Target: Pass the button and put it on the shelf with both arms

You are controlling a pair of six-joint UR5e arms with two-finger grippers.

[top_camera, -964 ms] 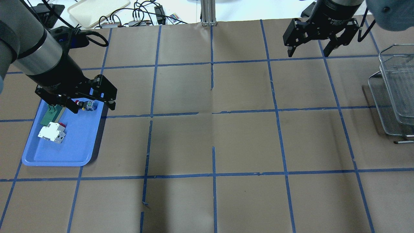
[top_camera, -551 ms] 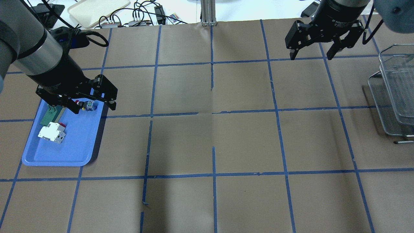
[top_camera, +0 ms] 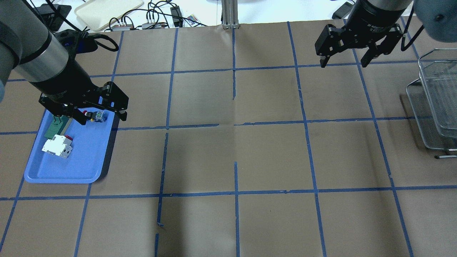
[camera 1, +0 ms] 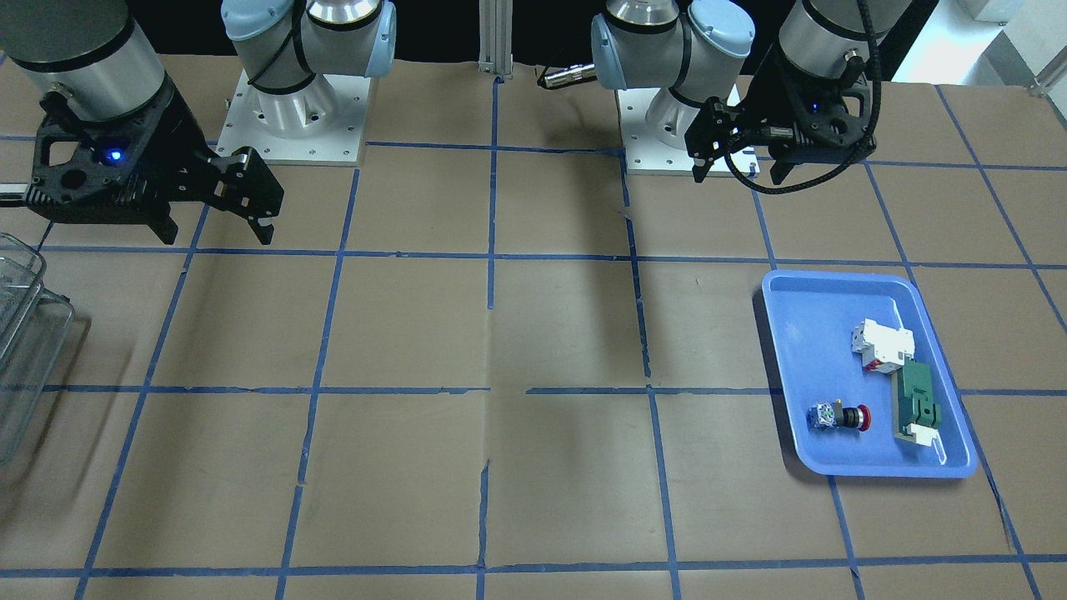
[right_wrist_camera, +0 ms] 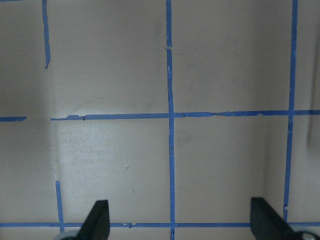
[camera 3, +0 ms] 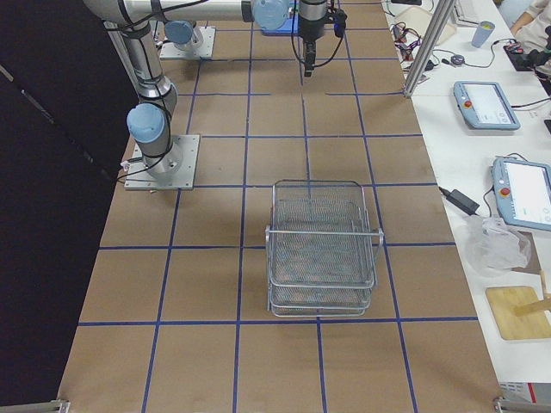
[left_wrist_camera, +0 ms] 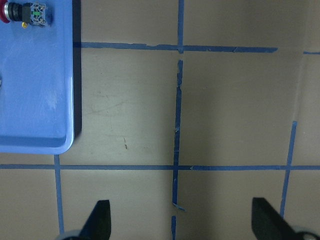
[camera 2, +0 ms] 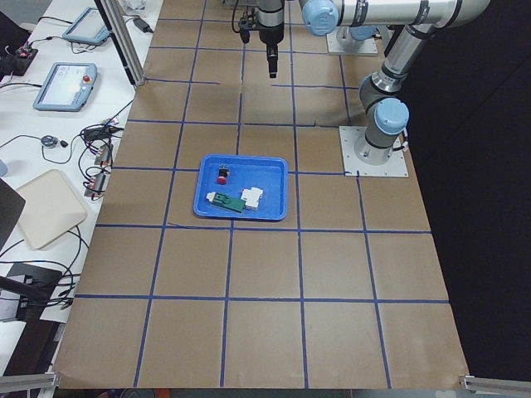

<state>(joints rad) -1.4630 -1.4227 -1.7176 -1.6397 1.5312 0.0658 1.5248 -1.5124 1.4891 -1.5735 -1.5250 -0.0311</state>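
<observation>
The button (top_camera: 94, 116), with red head and blue-white block end, lies on its side at the far end of the blue tray (top_camera: 64, 167). It also shows in the front view (camera 1: 840, 417) and in the top left corner of the left wrist view (left_wrist_camera: 25, 11). My left gripper (top_camera: 103, 119) hangs open and empty well above the tray, and in the front view (camera 1: 738, 173) it is clear of the button. My right gripper (top_camera: 343, 65) is open and empty, high over the far right of the table. The shelf (top_camera: 437, 103), a tiered see-through wire rack, stands at the right edge.
The tray also holds a white-red breaker block (top_camera: 57, 146) and a green flat part (top_camera: 55, 126), both close to the button. The shelf shows whole in the exterior right view (camera 3: 323, 249). Brown paper with blue tape lines covers the table. Cables and a white tray lie beyond the far edge.
My right gripper has shifted slightly to the right, still open. My left gripper has stayed above the tray, and the button has not moved.
</observation>
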